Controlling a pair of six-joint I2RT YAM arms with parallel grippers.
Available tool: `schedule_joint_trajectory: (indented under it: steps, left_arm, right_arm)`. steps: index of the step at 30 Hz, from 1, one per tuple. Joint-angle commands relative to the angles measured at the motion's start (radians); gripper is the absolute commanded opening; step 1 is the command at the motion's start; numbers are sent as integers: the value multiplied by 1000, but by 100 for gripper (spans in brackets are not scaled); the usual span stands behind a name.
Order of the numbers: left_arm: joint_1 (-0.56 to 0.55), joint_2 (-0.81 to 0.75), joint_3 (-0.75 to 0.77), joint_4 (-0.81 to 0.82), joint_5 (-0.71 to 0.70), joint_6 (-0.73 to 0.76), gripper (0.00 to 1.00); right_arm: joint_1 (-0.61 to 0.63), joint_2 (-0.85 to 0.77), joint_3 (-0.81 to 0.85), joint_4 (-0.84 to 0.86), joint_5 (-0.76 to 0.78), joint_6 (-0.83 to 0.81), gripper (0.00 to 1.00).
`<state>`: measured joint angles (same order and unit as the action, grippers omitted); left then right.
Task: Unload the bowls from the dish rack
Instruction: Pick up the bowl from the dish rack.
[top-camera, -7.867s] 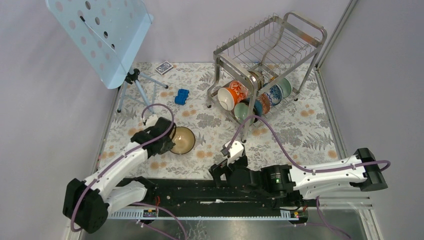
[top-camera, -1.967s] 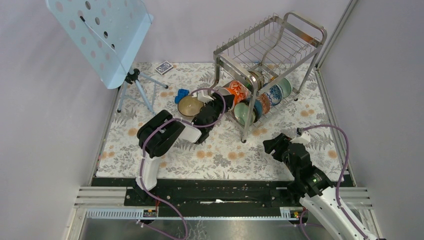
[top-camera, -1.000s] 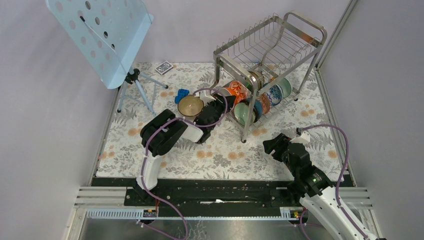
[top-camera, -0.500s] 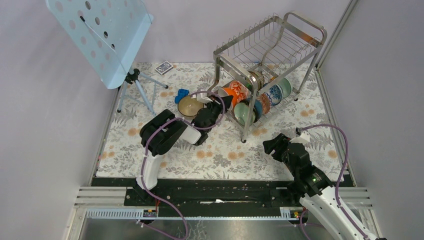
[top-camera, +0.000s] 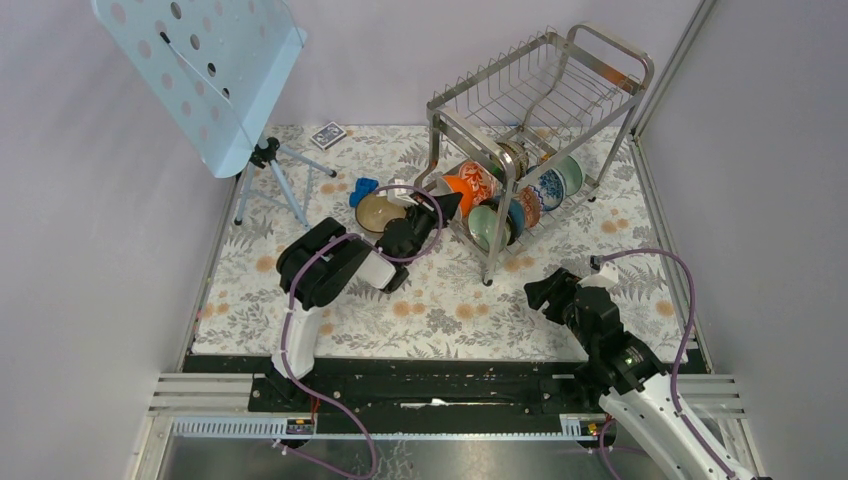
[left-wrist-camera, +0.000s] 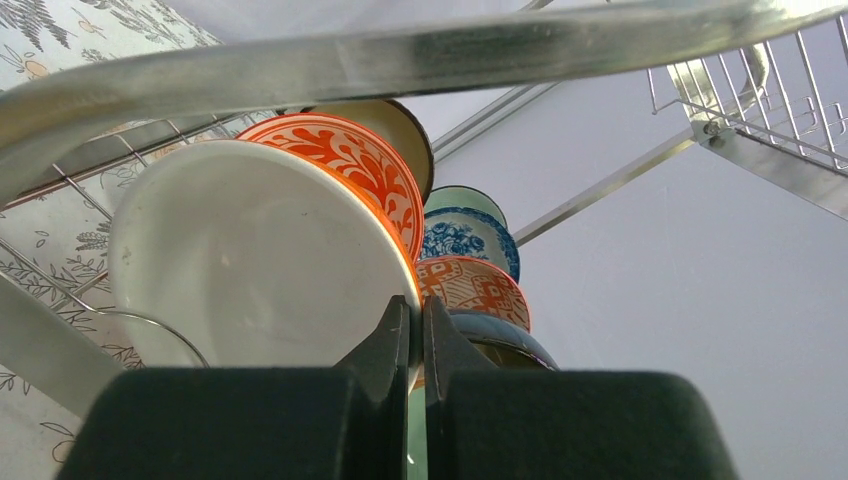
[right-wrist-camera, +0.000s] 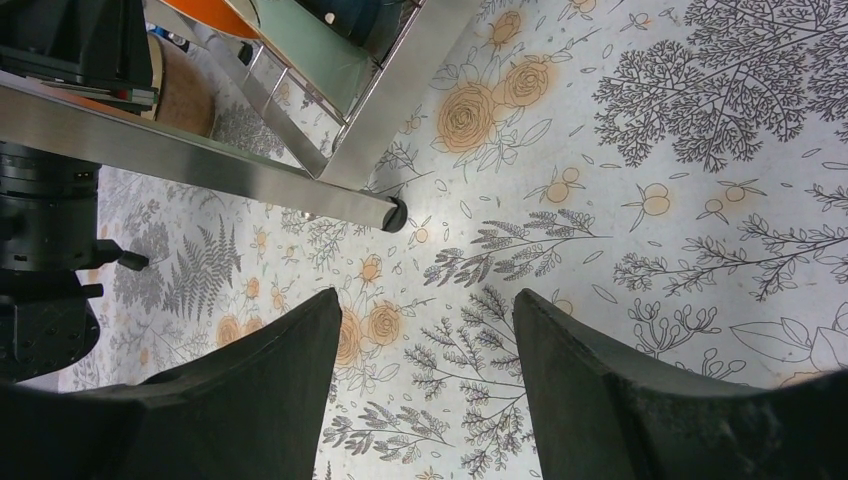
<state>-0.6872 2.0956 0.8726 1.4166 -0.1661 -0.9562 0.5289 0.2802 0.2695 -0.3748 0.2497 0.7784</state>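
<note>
- The orange-red bowl is stood on edge at the left end of the dish rack, mouth outward.
- Its rim is pinched between the left fingers.
- The right fingers are held spread, empty, farther from the rack.

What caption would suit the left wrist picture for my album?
Left gripper pinches the rim of the orange-red bowl in the dish rack.

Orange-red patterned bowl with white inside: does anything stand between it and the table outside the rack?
Yes. A tube of the shiny steel dish rack crosses over the orange-red patterned bowl, whose rim the left tool pinches. The dark brown bowl with tan inside lies just outside, beside that tool.
</note>
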Motion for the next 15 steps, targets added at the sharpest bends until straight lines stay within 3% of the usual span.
schedule_joint_trajectory:
  steps: [1,15]
  left_arm:
    - [9,-45,-2,183,47,-13,0]
    - [13,-92,32,186,78,-22,0]
  right_arm:
    - [-5,-16,-9,26,-19,-17,71]
    - [-5,-63,-14,14,-29,-11,71]
